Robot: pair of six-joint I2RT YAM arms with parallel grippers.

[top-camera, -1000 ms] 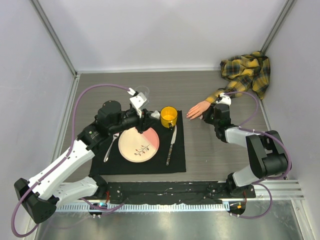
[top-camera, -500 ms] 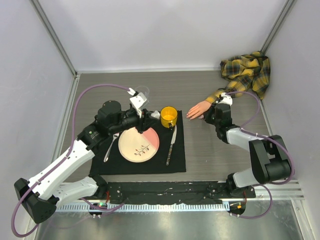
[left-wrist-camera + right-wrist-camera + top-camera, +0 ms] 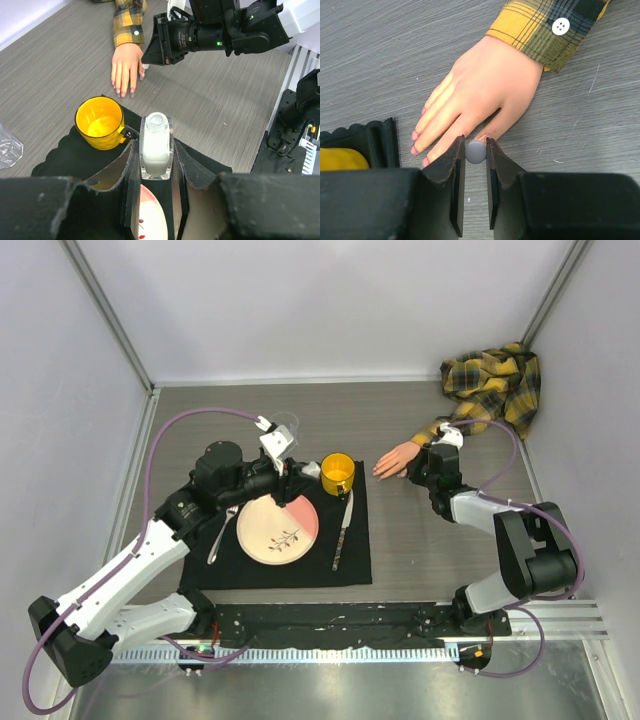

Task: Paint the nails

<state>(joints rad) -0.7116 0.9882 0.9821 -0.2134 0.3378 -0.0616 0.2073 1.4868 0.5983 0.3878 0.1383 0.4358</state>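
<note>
Over the last second we saw little move: the right arm's elbow swayed, while the right gripper (image 3: 475,145) stayed clamped on a grey brush handle (image 3: 475,152) at the thumb tip of the mannequin hand (image 3: 480,95). The nails (image 3: 413,135) on its fingers looked pink. Beyond those fingertips, the left gripper (image 3: 156,147) kept gripping the open bottle (image 3: 156,160). We judged the thumb stroke under way.

— Where can a gripper get through?
— Over the bare grey table (image 3: 330,410) behind the hand (image 3: 393,460).
— What's in the way?
— The yellow cup (image 3: 338,474) near the hand, the left gripper (image 3: 156,150) with its bottle (image 3: 156,127) just beside the cup, and the right gripper (image 3: 475,142), pinching a grey knob (image 3: 475,154), at the thumb.
</note>
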